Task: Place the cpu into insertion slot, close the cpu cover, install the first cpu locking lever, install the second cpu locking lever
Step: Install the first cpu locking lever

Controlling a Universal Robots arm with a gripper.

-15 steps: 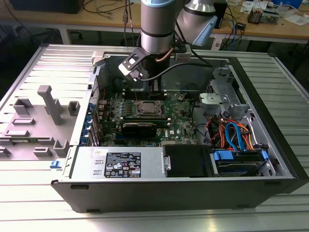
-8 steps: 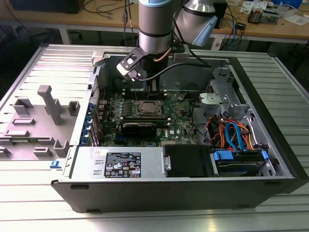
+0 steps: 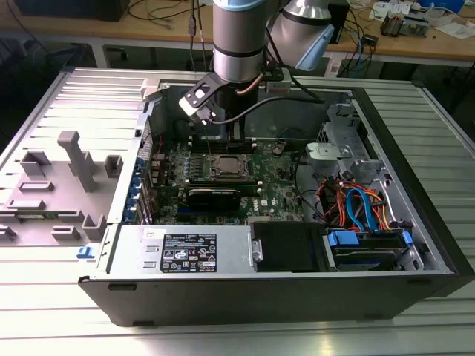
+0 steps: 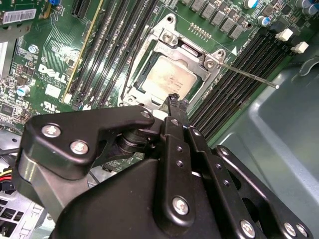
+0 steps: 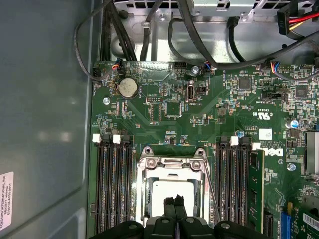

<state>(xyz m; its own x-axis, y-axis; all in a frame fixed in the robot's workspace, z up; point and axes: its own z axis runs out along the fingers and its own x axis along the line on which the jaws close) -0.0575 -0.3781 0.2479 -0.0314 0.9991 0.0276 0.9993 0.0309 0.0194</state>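
Holds the gripper (image 4: 174, 102) shut and empty, fingertips pressed together just above one edge of the cpu (image 4: 167, 79). Hangs near-vertical off the arm (image 3: 237, 37) inside the open computer case (image 3: 415, 222), over the middle of the green circuit board (image 5: 164, 107). Shows the cpu as a dull silvery-grey square, seated in the insertion slot (image 4: 141, 75) at the board's middle, between banks of long black memory slots (image 5: 112, 189). Has the cpu cover (image 5: 172, 160) down around it, a metal frame with a square window. Finds one thin locking lever (image 4: 249, 75) angled out from a socket corner, across the memory slots.
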